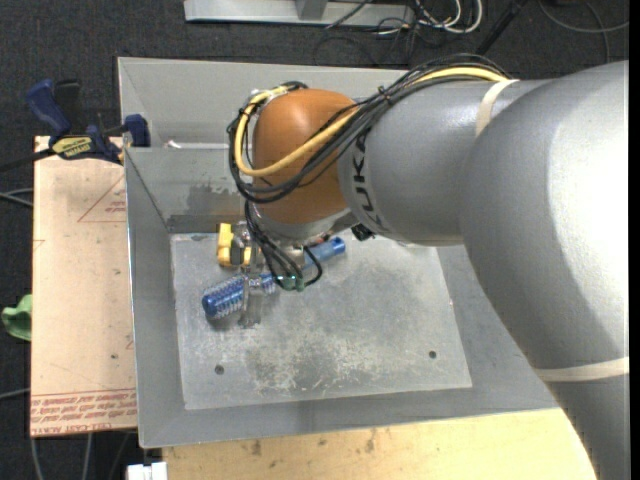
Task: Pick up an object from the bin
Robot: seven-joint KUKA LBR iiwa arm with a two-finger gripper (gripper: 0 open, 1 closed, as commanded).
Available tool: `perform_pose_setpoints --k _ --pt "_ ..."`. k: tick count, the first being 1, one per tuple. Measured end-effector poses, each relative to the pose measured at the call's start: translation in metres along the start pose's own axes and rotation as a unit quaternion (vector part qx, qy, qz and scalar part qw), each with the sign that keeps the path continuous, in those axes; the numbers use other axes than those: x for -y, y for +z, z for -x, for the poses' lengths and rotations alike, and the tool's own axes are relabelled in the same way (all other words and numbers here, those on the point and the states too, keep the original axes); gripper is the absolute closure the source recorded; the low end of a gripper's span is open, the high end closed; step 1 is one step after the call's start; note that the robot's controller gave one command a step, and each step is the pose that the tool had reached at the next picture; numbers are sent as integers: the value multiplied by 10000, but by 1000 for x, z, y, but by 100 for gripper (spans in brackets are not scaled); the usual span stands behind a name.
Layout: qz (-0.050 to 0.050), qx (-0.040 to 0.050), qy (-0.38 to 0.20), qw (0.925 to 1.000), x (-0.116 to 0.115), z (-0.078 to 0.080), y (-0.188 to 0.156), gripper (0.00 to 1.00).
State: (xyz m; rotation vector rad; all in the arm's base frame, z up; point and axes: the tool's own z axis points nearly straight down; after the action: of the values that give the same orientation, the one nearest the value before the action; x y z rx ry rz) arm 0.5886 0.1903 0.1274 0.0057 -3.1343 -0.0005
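Floor takes up the near half of the grey metal bin (150, 298), scuffed and worn pale, with nothing lying on it from the near edge up to about the middle. Beyond that, towards the bin's left wall and roughly halfway back, lies a small blue ribbed cylinder (224, 299), on its side and slanting, its right end raised a little towards the gripper (262, 280). The gripper reaches down just beside that right end, close enough to seem to touch it, but the orange cover and the cables overhang it, so I cannot tell how far open it is or whether it has hold of the cylinder. A thin green loop (294, 282) shows just right of the gripper; whether it is a wire of the robot or a loose thing is unclear. A little farther back, to the left, a small yellow block (230, 245) lies on the floor near the far wall. To the right at about the same depth, a short blue piece (332, 250) pokes out from under the wrist. Above these sits the rounded orange cover (295, 163), wrapped by yellow and black cables (262, 168), on the thick grey arm (470, 158), which crosses the bin's right side.
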Motion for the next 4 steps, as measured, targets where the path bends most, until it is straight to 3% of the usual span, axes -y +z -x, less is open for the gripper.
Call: perform_pose_setpoints --k 1,4 --pt "-9 13 -327 9995 29 -5 61 0" --pt "8 44 -302 9995 27 -4 60 0"
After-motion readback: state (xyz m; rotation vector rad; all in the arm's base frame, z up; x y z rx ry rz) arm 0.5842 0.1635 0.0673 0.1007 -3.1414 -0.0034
